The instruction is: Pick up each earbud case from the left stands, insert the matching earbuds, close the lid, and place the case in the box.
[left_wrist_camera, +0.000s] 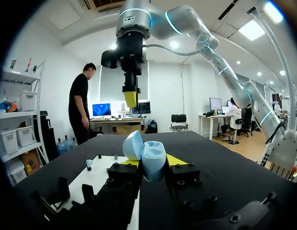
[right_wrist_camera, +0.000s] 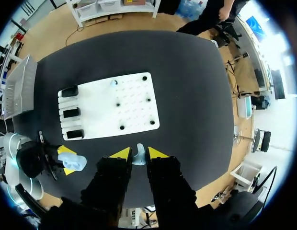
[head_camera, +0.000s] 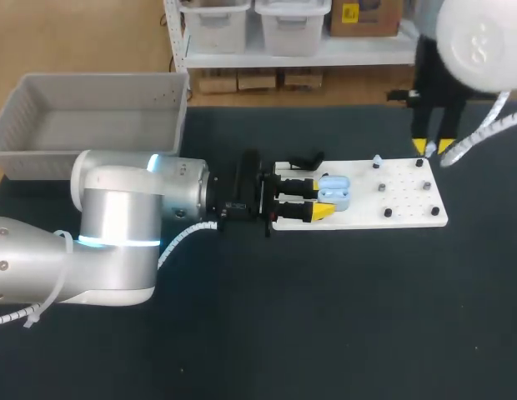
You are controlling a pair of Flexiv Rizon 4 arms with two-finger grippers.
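Two arms work over a dark bench (head_camera: 342, 317). The left arm enters from the left of the head view. Its left tool (head_camera: 319, 199) sits at frame centre over the left end of a white board (head_camera: 409, 208). It is clamped on a light blue earbud case (head_camera: 334, 193), with a yellow-tipped finger pressing on each side. In the left wrist view the case sits between the fingers, lid (left_wrist_camera: 132, 145) swung open and tilted to one side. The other arm's tool hangs ahead of it, above the board.

The right arm comes in at the upper right of the head view. Its right tool (head_camera: 432, 148) hangs over the board's far right corner, and in the right wrist view it is pinched on a small pale earbud (right_wrist_camera: 139, 155) held between the yellow tips.

A second earbud (head_camera: 377, 161) lies on the board near its far edge, well apart from the case. Three black stands (right_wrist_camera: 72, 113) sit in a row along one short end of the board. A grey box (head_camera: 92, 117) stands in the upper left of the head view, behind the left arm and apart from the board
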